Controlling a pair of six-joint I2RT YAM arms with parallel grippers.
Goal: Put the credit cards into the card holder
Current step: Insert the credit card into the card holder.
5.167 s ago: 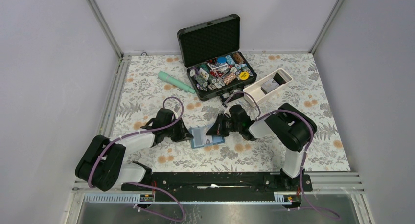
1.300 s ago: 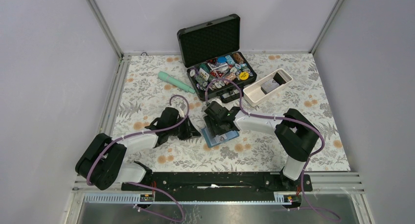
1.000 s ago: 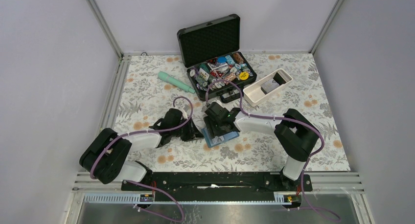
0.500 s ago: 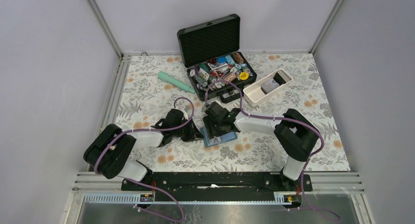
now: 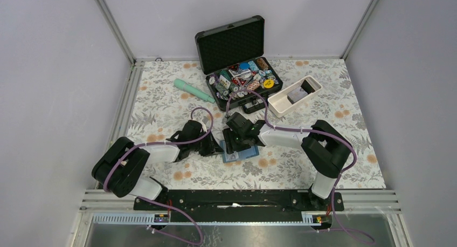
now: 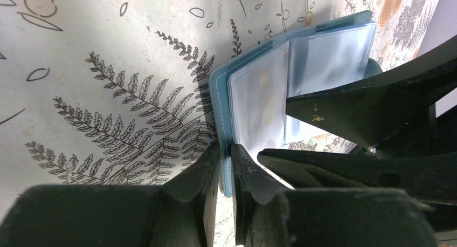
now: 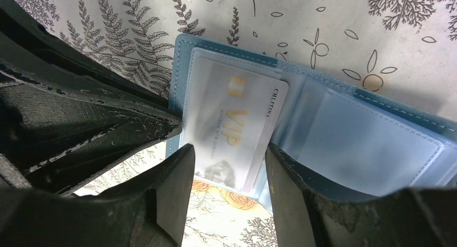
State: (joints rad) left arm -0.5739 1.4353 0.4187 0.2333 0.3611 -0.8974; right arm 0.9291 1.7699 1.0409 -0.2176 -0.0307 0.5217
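The teal card holder (image 5: 245, 155) lies open on the flowered cloth between both arms. My left gripper (image 5: 214, 148) is shut on the edge of its cover (image 6: 222, 101), pinching it between both fingers (image 6: 226, 156). A silver-white credit card (image 7: 237, 117) marked VIP sits in the left clear sleeve, its near end lying within the card holder's (image 7: 377, 144) edge. My right gripper (image 7: 229, 156) is open over that end, one finger close beside each long edge. From the top view, the right gripper (image 5: 233, 145) hides most of the card. More credit cards (image 5: 295, 97) lie in the white tray.
The white tray (image 5: 280, 103) stands at the back right. Behind the grippers an open black case (image 5: 232, 42) holds poker chips (image 5: 242, 79). A mint-green cylinder (image 5: 194, 90) lies at the back left. The right arm's fingers (image 6: 355, 112) crowd the left wrist view.
The right gripper has slid a little toward the near left over the card holder and its jaws have widened. The left gripper keeps its pinch on the cover.
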